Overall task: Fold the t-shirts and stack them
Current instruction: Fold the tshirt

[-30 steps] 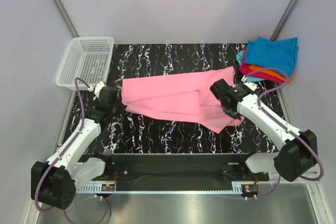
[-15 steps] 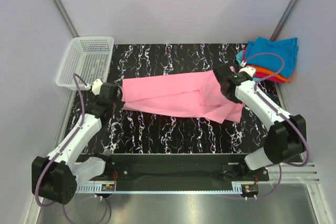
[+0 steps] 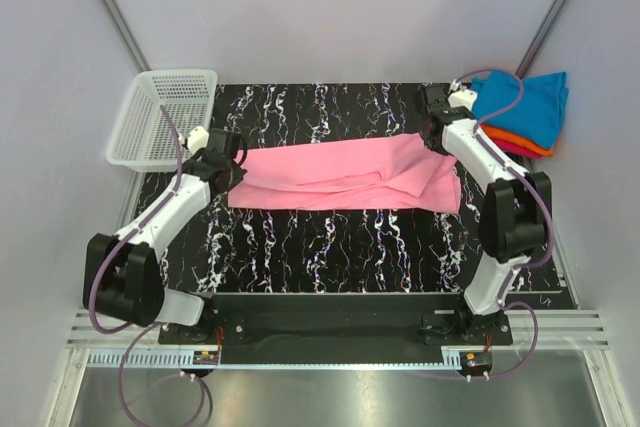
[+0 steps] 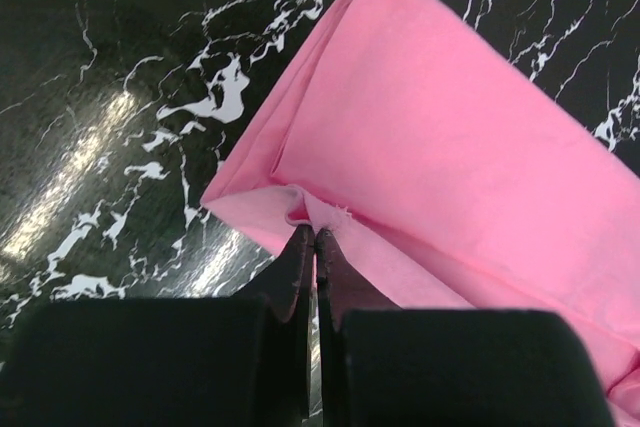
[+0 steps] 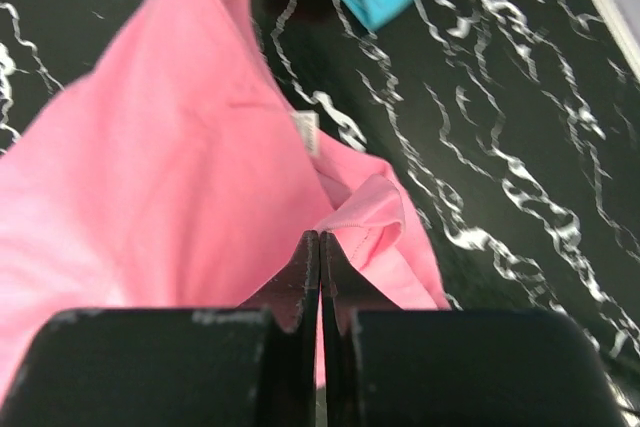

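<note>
Both arms reach up the marbled black table (image 3: 330, 247) from their bases on the near rail. The left arm rises from 7 o'clock with its forearm angled toward 1 o'clock. The right arm rises from 5 o'clock, elbow lifted beside the cloth and forearm running toward 11 o'clock. Between them the pink t-shirt (image 3: 340, 172) lies stretched into a long band across the middle of the table, creased along its length, with its right end spreading wider toward 5 o'clock. The left gripper (image 3: 230, 165) sits at the band's 9 o'clock end; its wrist view shows the black fingers pressed together on a folded corner of pink cloth (image 4: 450, 147), nipped right at the tips (image 4: 314, 239). The right gripper (image 3: 437, 135) meets the garment's upper right corner at about 2 o'clock. There, too, the fingers are pressed together (image 5: 319, 244), pinching a bunched hem — the small white neck label (image 5: 306, 133) lies just beyond them on the flat pink fabric (image 5: 170, 167). Farther back, at 2 o'clock and just beside the right wrist, rests a stack of t-shirts (image 3: 515, 122), with a teal t-shirt (image 3: 525, 97) on top and orange and magenta edges showing beneath. At 10 o'clock, off the table's far left corner, stands a white mesh basket (image 3: 150, 132) — only a short way from the pink cloth.
</note>
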Available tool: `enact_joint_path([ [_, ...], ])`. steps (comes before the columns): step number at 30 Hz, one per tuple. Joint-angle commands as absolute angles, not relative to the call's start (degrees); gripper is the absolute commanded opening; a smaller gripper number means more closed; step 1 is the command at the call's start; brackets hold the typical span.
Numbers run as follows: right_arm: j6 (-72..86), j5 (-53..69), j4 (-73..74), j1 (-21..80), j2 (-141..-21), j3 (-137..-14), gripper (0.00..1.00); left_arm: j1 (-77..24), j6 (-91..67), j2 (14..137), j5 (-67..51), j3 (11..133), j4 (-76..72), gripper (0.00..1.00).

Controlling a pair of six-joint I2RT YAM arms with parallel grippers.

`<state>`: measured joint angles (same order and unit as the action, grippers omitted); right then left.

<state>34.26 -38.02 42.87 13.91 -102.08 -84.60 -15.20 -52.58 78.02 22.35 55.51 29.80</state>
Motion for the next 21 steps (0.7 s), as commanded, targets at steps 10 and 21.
enact_joint_path([
  [10,24.79,-31.64,35.16,11.95,-114.25,-97.73,0.0,-11.08,-53.96,87.53,27.6,63.89,25.93,0.0],
  [21,19.96,-26.73,33.22,10.37,-119.7,-101.77,0.03,-9.93,-52.39,94.65,27.25,66.27,21.46,0.06],
])
